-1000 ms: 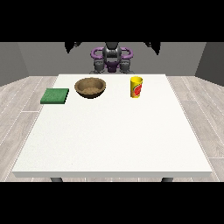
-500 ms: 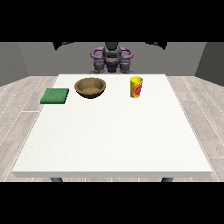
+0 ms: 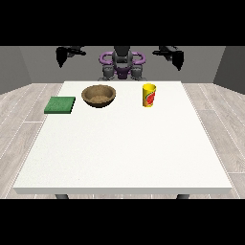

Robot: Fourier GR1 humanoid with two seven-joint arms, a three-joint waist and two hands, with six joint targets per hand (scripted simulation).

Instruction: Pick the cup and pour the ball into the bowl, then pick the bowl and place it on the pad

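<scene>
Both hands (image 3: 63, 55) (image 3: 176, 56) newly lowered; one cup (image 3: 149, 95).

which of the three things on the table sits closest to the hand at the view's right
The yellow cup. It stands at the right of the row, toward the hand at the view's right; the brown bowl is in the middle and the green pad far left.

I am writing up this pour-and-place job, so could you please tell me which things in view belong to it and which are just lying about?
Belonging to the job:
yellow cup
wooden bowl
green pad

Just lying about:
nothing; all three stand on the white table, and no ball shows.
</scene>
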